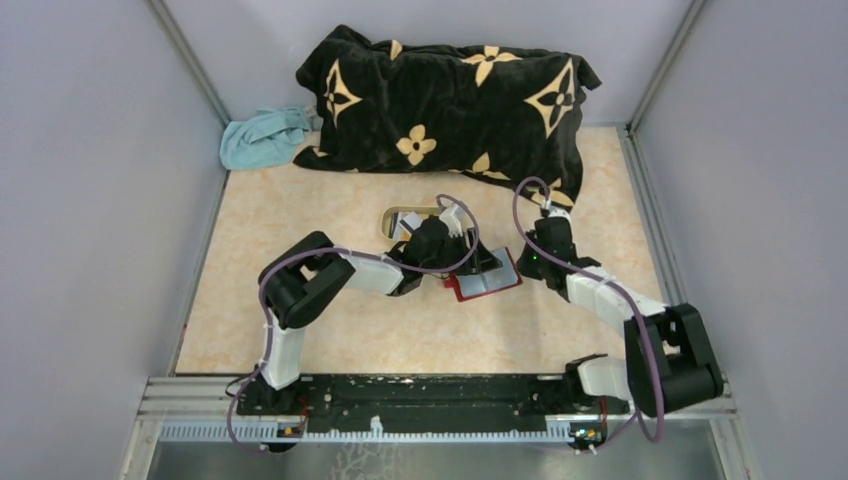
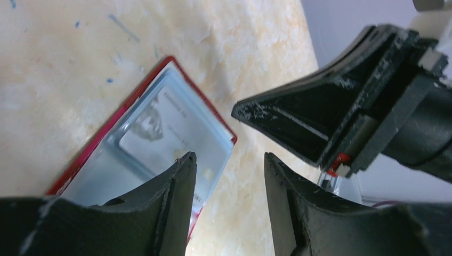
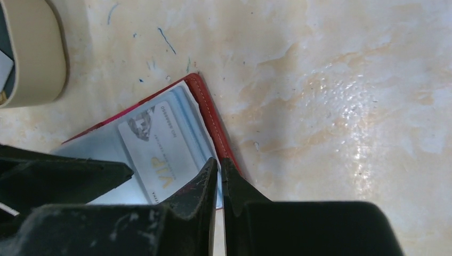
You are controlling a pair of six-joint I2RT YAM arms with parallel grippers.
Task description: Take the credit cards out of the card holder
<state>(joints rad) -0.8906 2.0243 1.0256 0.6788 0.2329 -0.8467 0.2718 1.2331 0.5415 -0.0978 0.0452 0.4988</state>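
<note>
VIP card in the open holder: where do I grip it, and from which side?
The card lies flat in the card holder's sleeve, so only an edge offers a bite. Probably pinch its short VIP end, coming in low from the right gripper's side; where the sleeve opens isn't clear.

card holder [image 3: 212,114]: partly hidden by right gripper [image 3: 220,166] | tray [image 3: 37,58]: cropped, contents seemingly indistinct

Top overhead, far; wrists close, downward, sharing card holder [image 3: 212,120].
</note>
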